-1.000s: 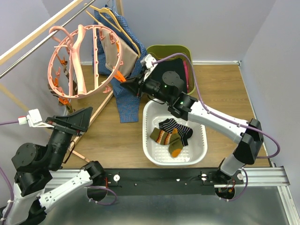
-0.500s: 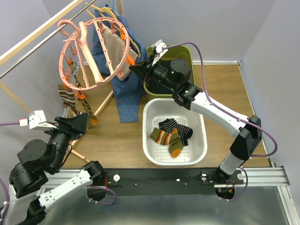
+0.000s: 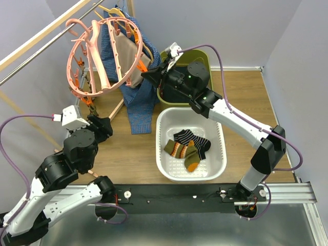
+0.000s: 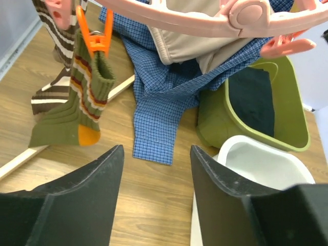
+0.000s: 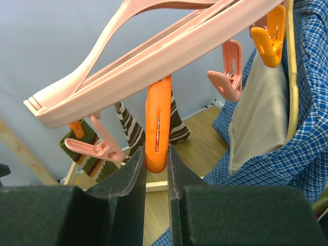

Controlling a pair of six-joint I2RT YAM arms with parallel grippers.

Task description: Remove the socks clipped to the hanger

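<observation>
Left gripper: fingers spread wide, nothing between them, low beside the hanger.

Olive sock: hangs ahead of the left gripper, up and to its left. Long axis runs vertical, cuff held at the top by an orange peg, orange heel at the bottom. A brown striped sock hangs just behind it. Both lie on the left arm's side, well apart from the right arm, so I judge the left arm the nearer one for the pull.

Right gripper: fingers pressed together on an orange clip under the hanger's rim. No sock shows in that clip.

White basin: holds several loose socks, below the right arm.
</observation>
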